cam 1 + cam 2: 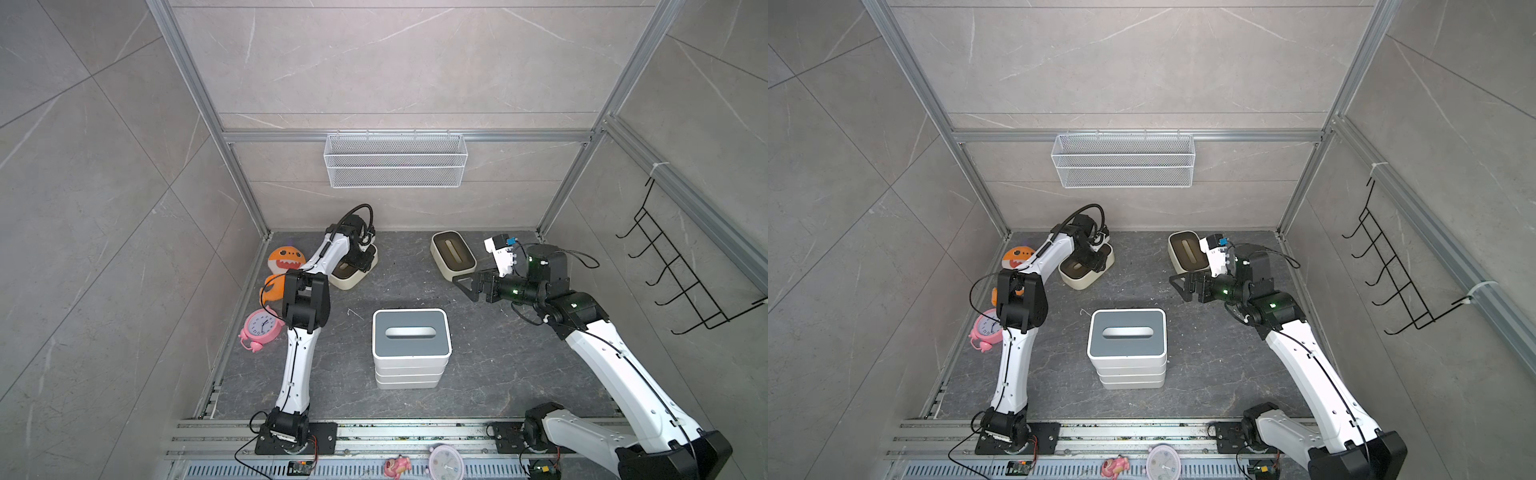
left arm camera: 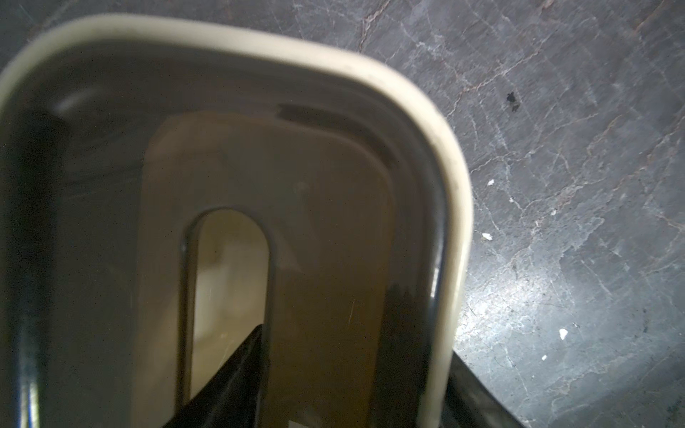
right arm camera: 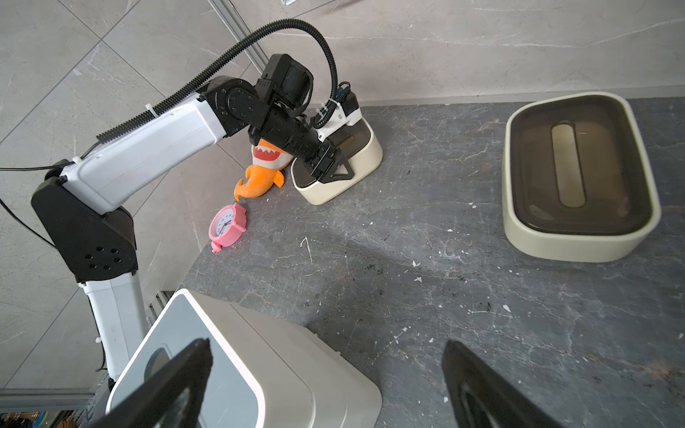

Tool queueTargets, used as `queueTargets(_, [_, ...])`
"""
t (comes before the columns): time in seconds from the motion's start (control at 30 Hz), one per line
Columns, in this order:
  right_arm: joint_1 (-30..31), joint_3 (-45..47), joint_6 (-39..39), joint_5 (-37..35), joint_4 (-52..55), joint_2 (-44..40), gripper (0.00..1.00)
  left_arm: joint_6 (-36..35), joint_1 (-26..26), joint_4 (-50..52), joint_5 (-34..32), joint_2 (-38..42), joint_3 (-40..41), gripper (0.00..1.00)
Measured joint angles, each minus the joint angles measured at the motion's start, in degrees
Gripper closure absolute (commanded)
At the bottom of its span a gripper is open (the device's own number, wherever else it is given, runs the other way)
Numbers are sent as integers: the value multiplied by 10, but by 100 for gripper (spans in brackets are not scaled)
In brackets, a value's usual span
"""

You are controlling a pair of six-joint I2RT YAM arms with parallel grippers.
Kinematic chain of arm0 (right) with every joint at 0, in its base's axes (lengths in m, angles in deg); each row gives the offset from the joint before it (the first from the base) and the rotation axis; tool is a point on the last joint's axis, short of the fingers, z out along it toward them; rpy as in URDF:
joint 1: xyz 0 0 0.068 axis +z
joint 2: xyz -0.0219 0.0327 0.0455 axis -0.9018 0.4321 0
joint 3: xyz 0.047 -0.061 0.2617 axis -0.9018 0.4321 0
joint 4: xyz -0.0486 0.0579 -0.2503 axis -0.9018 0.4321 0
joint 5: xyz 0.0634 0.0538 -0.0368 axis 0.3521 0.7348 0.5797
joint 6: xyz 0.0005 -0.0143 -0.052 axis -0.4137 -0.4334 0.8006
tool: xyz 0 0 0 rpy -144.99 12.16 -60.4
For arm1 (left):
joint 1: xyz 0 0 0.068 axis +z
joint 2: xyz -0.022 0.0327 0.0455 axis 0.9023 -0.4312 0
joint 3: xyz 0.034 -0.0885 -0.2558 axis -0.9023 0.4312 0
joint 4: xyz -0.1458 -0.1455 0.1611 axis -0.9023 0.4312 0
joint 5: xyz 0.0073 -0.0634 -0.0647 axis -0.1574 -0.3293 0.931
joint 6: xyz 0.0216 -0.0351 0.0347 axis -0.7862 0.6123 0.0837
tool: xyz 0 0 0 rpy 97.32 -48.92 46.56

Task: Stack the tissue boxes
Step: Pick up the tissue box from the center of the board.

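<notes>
Cream tissue box [image 1: 344, 284]: left claw [image 2: 356, 341] straddling its rim [image 2: 450, 222] via lid slot [image 2: 230, 266], cannot tell if pinching; one-sided hold risking tipping on lifting. Right claw [image 3: 326, 342] hanging spread, empty.

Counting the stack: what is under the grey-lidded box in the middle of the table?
Three white box fronts show beneath the grey-lidded box, stacked squarely. Their lids are covered, so lid colours cannot be told.

white tissue boxes in centre stack [image 1: 399, 345]: 4 | cream brown-lidded tissue boxes [image 1: 453, 254] [image 1: 345, 284]: 2 | alarm clocks [image 1: 262, 326] [image 1: 444, 461]: 2 | orange plush [image 1: 284, 259]: 1 | pink toy [image 1: 397, 464]: 1 | wire basket [image 1: 395, 160]: 1
</notes>
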State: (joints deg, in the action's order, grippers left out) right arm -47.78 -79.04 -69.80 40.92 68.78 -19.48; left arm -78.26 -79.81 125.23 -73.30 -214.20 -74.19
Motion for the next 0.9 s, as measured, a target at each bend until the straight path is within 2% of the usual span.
queueTargets(0.17, [0,0,0,0,0,1,1,-3,0,2,2,0,0,40])
queueTargets(0.43, [0,0,0,0,3,0,1,-9,0,10,16,0,0,51])
queueTargets(0.63, [0,0,0,3,7,-4,1,-9,1,27,16,7,1,53])
queueTargets(0.9, [0,0,-14,20,31,-20,1,1,2,68,-9,103,40,53])
